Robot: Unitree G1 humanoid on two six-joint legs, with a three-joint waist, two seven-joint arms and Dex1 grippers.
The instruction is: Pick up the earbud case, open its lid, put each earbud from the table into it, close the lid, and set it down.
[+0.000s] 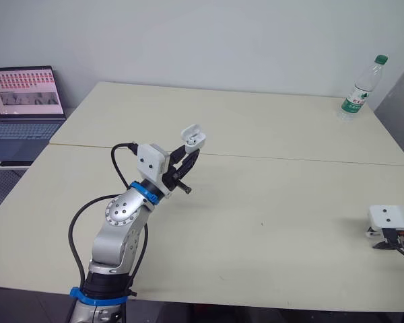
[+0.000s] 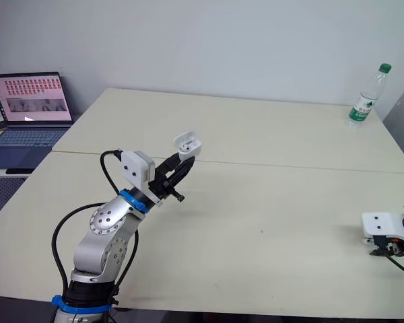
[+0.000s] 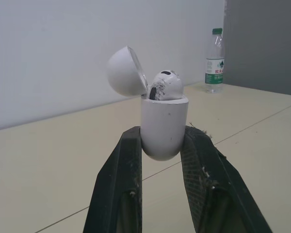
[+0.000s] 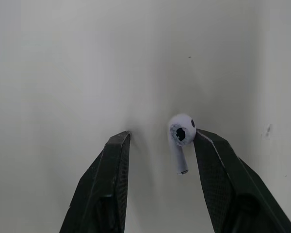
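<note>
Earbud case (image 1: 193, 136), open: clamped in left gripper (image 1: 188, 159), mid-frame. Loose earbud (image 4: 180, 138): straddled by right gripper's (image 4: 162, 134) parted fingers, stem along them.

Left tool (image 1: 190, 153) grips seemingly open case (image 1: 193, 136).

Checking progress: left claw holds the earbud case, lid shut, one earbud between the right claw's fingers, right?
No, the lid is open, per the left wrist view. The left claw does hold the earbud case; one earbud lies between the right claw's fingers.
</note>
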